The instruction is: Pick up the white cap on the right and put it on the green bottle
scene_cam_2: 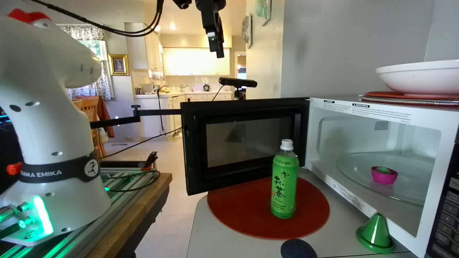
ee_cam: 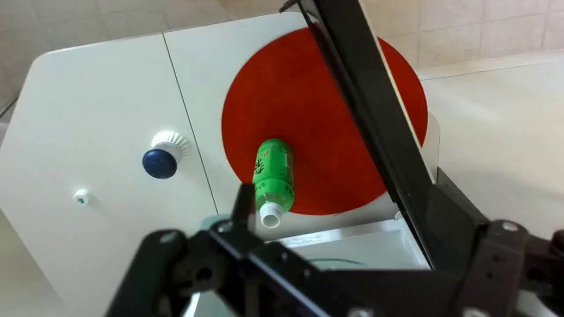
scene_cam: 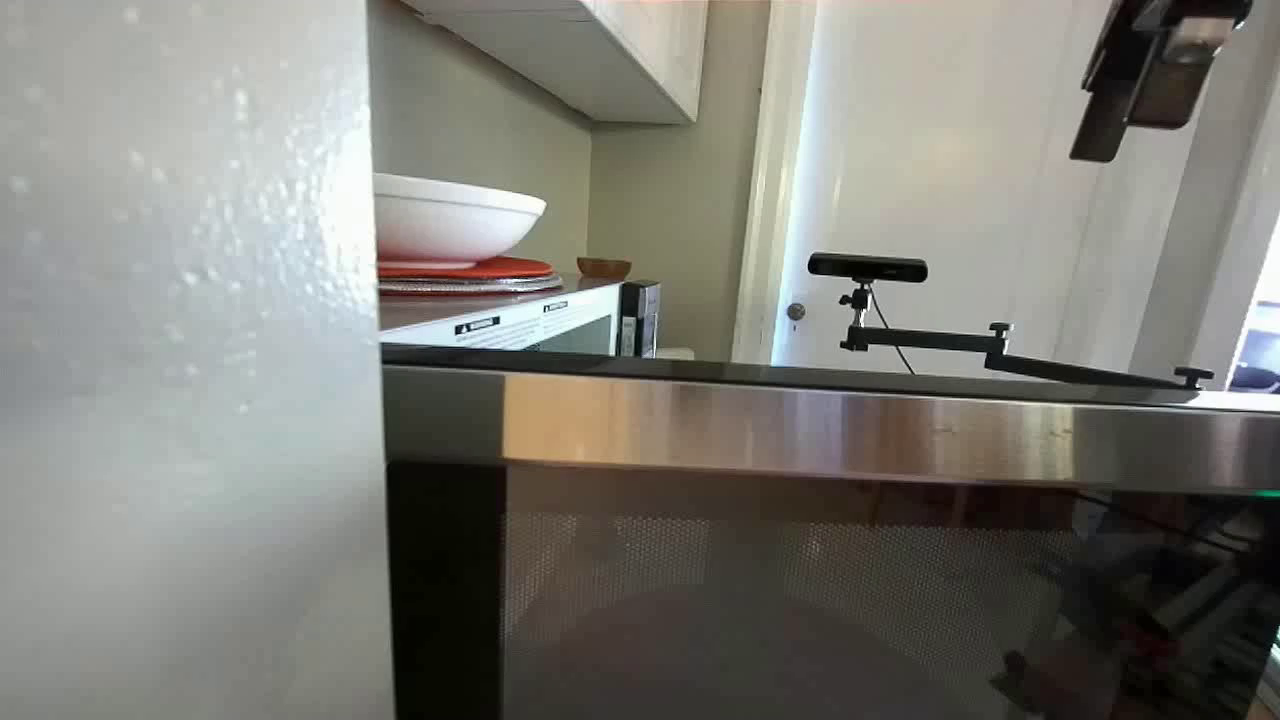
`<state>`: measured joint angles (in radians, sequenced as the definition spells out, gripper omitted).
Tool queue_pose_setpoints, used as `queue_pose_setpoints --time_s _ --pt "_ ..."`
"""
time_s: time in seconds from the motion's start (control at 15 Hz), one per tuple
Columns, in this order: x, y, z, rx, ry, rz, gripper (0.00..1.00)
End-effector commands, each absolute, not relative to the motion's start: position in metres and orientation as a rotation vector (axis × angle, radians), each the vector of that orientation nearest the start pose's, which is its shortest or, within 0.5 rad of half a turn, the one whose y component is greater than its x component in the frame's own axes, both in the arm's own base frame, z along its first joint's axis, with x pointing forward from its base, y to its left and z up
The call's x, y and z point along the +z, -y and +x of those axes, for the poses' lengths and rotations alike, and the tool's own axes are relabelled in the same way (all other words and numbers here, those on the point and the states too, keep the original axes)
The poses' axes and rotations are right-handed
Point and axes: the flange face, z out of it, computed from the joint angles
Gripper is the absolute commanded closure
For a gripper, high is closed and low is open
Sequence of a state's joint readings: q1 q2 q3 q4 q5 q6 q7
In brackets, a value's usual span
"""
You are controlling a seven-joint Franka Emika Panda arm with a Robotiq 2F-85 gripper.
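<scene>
Fingers (ee_cam: 243,206) are being held spread; pickup and capping are being awaited, with the white cap (ee_cam: 81,197) on the counter (ee_cam: 97,105), the green tea bottle (ee_cam: 275,174) uncapped.

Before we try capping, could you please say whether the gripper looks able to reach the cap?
Probably yes, once the gripper moves over: in the wrist view, the cap sits uncovered, apart from the brush.

– Where's the cap (ee_cam: 81,197)?
– On the desk (ee_cam: 110,97): small, white, its green-marked top facing up.
– And the bottle (scene_cam_2: 284,186)?
– Upright on the red mat (ee_cam: 273,101), well apart from the cap. Green, with dark lettering, white at the neck.
– And its top?
– Open; the wrist view looks into the round mouth.
</scene>
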<state>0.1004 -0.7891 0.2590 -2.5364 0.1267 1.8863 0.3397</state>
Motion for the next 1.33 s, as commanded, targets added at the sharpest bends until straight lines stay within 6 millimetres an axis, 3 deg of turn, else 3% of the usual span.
queue_pose_setpoints --time_s 0.0,0.27,0.47,0.93,1.27 --pt "0.525 -0.136 0.306 -0.214 -0.119 -3.151 0.0" --pt "0.525 -0.136 0.306 -0.214 -0.119 -3.151 0.0" --pt "0.519 -0.111 0.326 -0.189 -0.258 -3.154 0.0" --pt "0.483 0.028 0.393 -0.208 -0.795 -3.103 0.0" --pt "0.444 0.098 0.422 -0.268 -1.091 -2.992 0.0"
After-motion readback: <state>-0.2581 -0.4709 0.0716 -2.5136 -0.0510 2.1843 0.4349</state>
